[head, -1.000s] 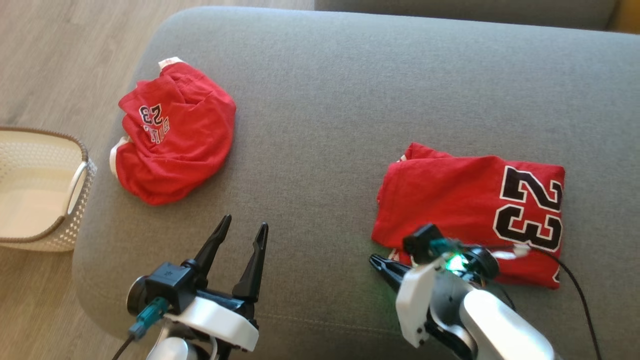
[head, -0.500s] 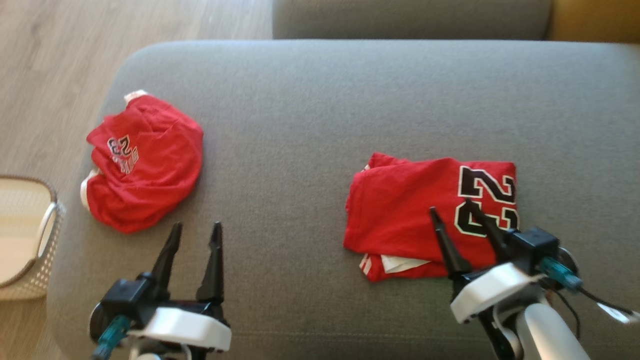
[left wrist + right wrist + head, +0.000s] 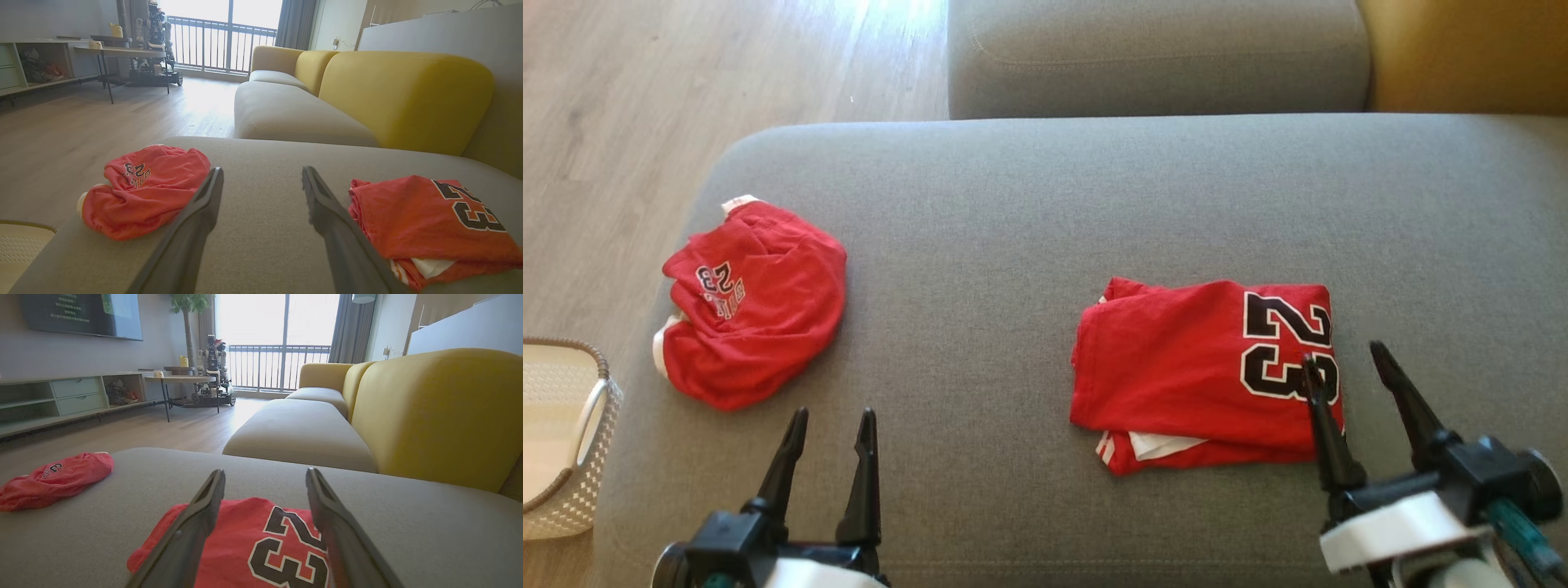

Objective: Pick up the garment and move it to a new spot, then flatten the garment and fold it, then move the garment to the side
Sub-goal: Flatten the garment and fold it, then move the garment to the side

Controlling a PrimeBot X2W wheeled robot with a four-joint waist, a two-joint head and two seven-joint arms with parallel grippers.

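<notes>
Broadly, the grey sofa seat (image 3: 1013,245) carries the folded red garment (image 3: 1192,367) at right and a crumpled red shirt (image 3: 752,302) well apart at left. The wrist views add a yellow backrest (image 3: 433,412); the head view catches a white basket (image 3: 572,457), cut off at the edge. The left tool (image 3: 834,412) and right tool (image 3: 1342,354) hover spread and empty, fingers pointing forward.

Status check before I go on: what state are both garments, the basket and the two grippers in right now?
folded jersey: folded, flat on the sofa cushion, number 23 up.
crumpled garment: bunched up near the cushion's left end, not flattened.
basket: on the floor; its visible inside looks empty.
left gripper: open, holding nothing.
right gripper: open, holding nothing, over the jersey's numbered end.
</notes>
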